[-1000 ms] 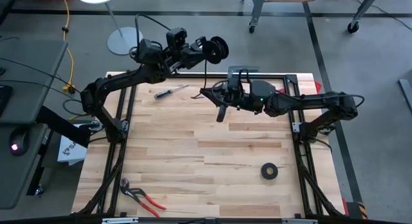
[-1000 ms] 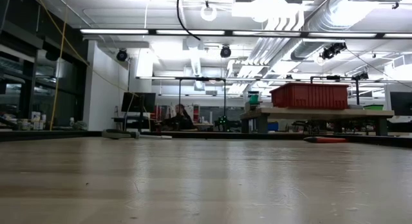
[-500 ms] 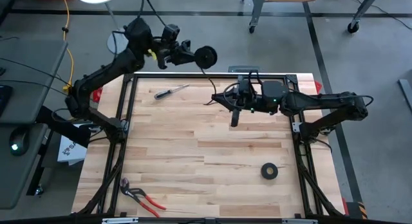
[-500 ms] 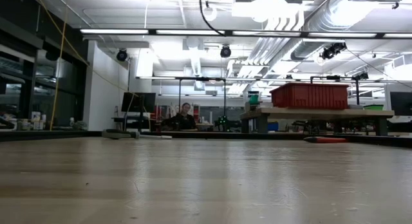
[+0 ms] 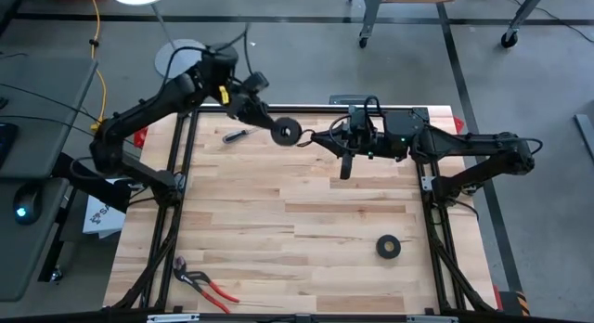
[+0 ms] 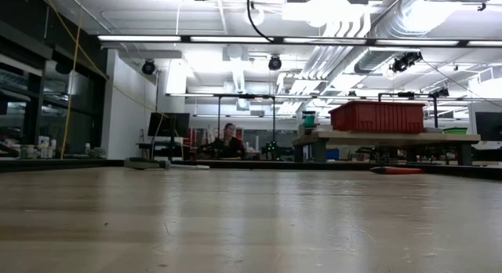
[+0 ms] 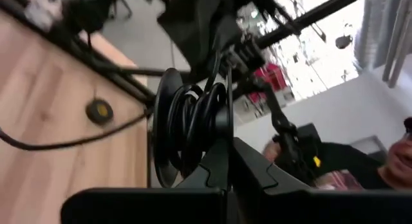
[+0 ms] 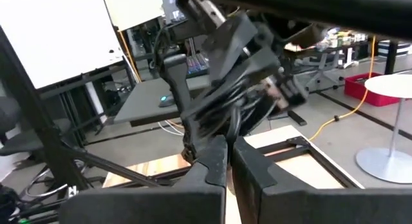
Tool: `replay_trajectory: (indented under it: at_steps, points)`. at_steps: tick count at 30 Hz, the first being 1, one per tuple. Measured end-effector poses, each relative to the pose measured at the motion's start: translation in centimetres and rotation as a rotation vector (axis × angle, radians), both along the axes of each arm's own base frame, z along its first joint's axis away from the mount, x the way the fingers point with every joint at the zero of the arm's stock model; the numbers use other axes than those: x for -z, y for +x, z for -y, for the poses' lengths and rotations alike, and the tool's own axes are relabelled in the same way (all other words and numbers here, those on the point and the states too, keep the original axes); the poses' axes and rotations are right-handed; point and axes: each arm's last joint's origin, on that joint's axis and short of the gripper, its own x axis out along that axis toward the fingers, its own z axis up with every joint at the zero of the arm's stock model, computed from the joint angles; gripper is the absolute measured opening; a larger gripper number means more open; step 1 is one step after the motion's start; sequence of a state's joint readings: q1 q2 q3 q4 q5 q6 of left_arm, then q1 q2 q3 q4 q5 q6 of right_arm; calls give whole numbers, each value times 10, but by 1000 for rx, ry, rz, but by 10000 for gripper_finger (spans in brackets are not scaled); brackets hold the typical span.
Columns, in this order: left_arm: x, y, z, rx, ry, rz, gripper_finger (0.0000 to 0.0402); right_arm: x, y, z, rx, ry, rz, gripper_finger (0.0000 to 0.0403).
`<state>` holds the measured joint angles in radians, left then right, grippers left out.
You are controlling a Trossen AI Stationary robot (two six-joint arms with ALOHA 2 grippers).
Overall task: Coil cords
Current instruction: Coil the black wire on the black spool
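Note:
The black cord is wound into a small coil (image 5: 287, 130) on a spool, held in the air over the table's far part by my left gripper (image 5: 275, 126), which is shut on it. The coil shows close up in the left wrist view (image 7: 190, 124). A thin tail (image 5: 306, 140) runs from the coil to my right gripper (image 5: 320, 140), which is shut on it just to the coil's right. The right wrist view shows the coil (image 8: 225, 114) straight ahead of its fingers. A slack loop of cord (image 7: 64, 142) hangs lower. My left gripper pinches the spool's rim between its two fingers. The coil is lifted clear of the table and lies about flat. My right gripper pinches the thin tail (image 8: 230, 135) between its fingertips, coming level from the table's right. The tail runs a short way to the coil, clear of the table.
A black tape roll (image 5: 388, 247) lies at the near right. A screwdriver (image 5: 243, 133) lies at the far left, below the left arm. Red-handled pliers (image 5: 206, 284) lie at the near left corner. A person (image 6: 229, 136) sits in the room behind.
My left gripper has swung down and toward the table's near edge from beyond the far edge, carrying the coil close to my right gripper. My right gripper has drawn a little toward the table's right edge, still shut on the tail.

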<state>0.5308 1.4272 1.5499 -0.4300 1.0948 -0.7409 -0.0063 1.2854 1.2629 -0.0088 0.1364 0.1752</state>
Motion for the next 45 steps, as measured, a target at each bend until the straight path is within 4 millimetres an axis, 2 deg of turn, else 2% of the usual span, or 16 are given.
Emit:
replay_trajectory:
  at_steps: [5, 10, 14, 18, 24, 30, 34, 39, 42, 45]
  points:
    - [8, 18, 21, 81, -60, -61, 0, -1, 0, 2, -18, -25, 5, 0]
    - [17, 46, 43, 177, -82, -62, 0, -2, 0, 4, -59, -24, 14, 0]
    - [11, 68, 55, 250, -71, 71, 0, -4, 0, 3, -138, -49, 39, 0]
    - [0, 85, 58, 277, -38, 295, 0, -6, 0, 2, -187, -72, 65, 0]
    - [-5, 99, 53, 201, -28, 540, 0, -15, 0, 1, -198, -95, 149, 0]
    - [-6, 100, 42, 72, 46, 687, 0, -18, -1, 2, -159, -52, 176, 13]
    - [-12, 96, 37, 10, 62, 742, 0, -14, 2, 4, -87, -42, 148, 62]
    - [-30, 86, 34, -36, 108, 871, 0, -10, 5, 7, -5, -50, 128, 127]
    - [-39, 83, 30, -52, 135, 905, 0, -2, 12, 7, 4, -54, 90, 148]
    - [-49, 79, 28, -60, 150, 937, 0, 2, 17, 8, 11, -54, 79, 153]
